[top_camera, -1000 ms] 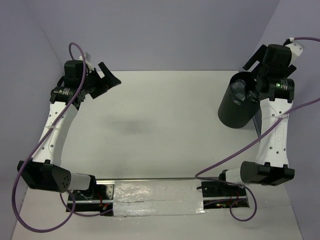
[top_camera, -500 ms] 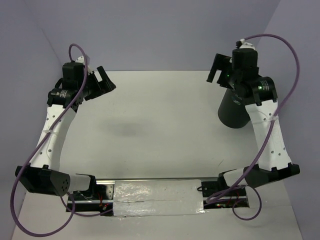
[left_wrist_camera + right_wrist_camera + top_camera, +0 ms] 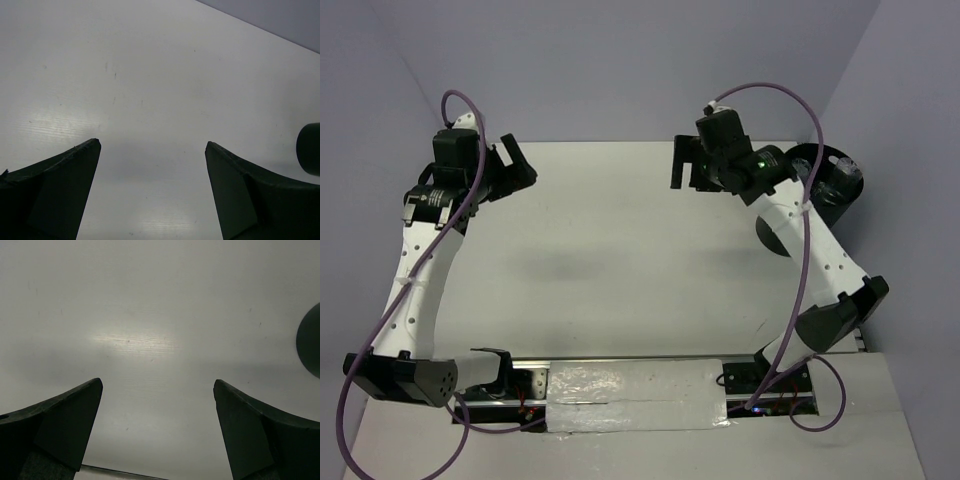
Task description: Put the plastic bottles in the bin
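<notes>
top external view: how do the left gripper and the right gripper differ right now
Place: the black two-finger left gripper hangs over the far left corner of the white table; the black two-finger right gripper is near the far middle.
Bin: the right gripper is nearer the black cylindrical bin, and its arm crosses in front of it; the left gripper is far from it.
Shared: both have jaws wide open and empty.

A white table (image 3: pixel 620 260) has a strip of crinkled silver tape (image 3: pixel 635 395) along its near edge. Pale violet walls (image 3: pixel 640 60) stand behind its far edge.
</notes>
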`<state>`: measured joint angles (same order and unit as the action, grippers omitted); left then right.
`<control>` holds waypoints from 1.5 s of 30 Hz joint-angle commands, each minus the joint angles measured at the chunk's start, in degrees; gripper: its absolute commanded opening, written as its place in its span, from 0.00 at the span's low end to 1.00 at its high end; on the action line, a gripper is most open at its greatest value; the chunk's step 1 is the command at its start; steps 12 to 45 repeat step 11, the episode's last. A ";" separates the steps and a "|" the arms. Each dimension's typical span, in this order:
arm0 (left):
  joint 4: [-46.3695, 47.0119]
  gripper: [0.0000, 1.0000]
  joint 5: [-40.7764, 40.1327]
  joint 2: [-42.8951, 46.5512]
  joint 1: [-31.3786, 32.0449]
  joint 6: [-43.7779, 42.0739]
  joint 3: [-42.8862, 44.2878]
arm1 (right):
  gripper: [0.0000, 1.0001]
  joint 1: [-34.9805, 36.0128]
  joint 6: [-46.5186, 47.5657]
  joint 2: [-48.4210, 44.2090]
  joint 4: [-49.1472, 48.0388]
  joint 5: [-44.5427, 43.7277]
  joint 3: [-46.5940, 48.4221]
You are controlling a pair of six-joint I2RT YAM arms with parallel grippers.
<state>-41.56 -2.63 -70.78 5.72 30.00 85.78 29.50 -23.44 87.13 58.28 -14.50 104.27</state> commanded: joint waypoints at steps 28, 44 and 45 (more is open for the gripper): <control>0.87 0.99 -0.18 0.47 -0.18 1.29 2.73 | 1.00 4.43 -1.52 1.02 -5.81 -1.67 -1.26; 0.87 0.99 -0.18 0.47 -0.18 1.29 2.73 | 1.00 4.43 -1.52 1.02 -5.81 -1.67 -1.26; 0.87 0.99 -0.18 0.47 -0.18 1.29 2.73 | 1.00 4.43 -1.52 1.02 -5.81 -1.67 -1.26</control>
